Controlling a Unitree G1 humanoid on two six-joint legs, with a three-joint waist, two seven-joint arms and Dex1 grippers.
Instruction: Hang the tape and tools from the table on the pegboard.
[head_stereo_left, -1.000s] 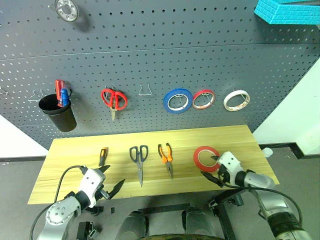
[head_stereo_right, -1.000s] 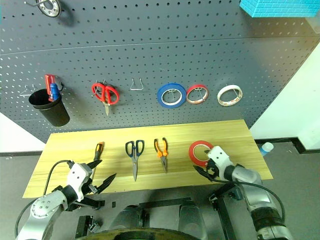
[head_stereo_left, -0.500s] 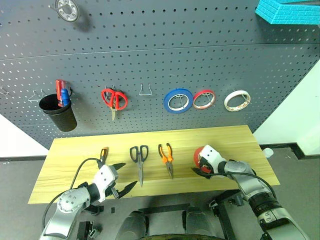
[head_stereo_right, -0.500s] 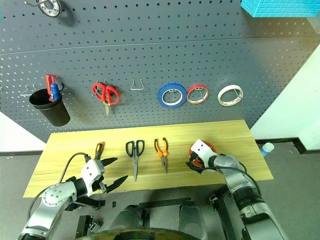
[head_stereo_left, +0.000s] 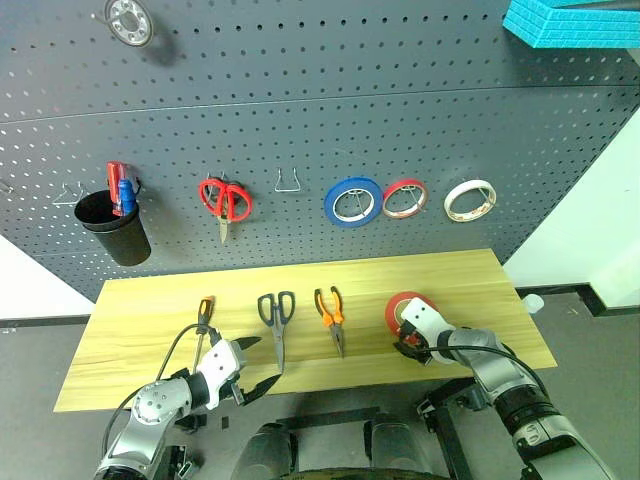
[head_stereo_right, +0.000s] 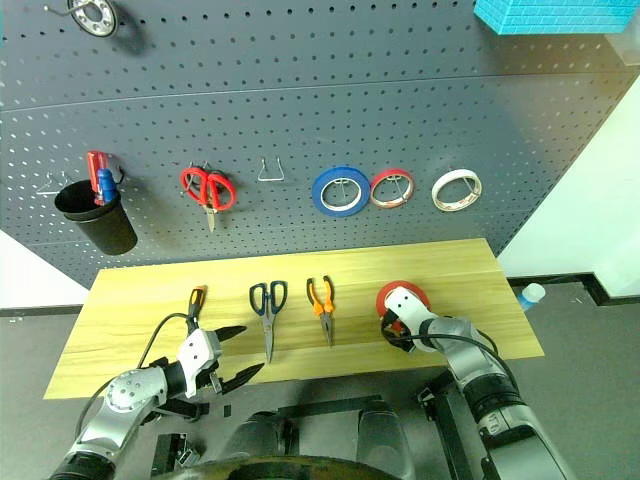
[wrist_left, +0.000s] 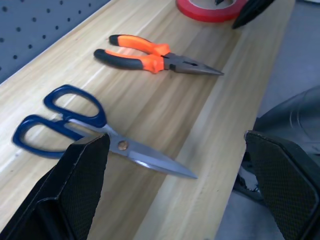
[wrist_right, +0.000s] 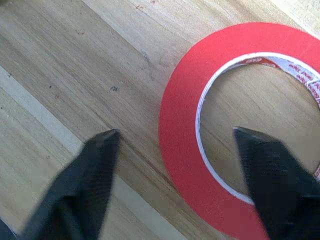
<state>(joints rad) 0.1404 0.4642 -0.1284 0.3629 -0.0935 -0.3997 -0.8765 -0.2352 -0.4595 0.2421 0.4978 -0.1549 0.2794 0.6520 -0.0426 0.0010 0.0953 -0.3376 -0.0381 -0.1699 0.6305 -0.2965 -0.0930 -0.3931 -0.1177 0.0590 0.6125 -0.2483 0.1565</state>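
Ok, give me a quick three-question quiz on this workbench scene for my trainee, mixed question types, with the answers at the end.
1. True or false: the red tape lies flat on the table.
2. Which tool lies between the screwdriver and the pliers? A) scissors B) wrench C) hammer
3. How do the right hand fingers stand relative to the tape's wall?

Key
1. True.
2. A, the scissors.
3. One finger outside the ring, one inside it, not yet clamped.
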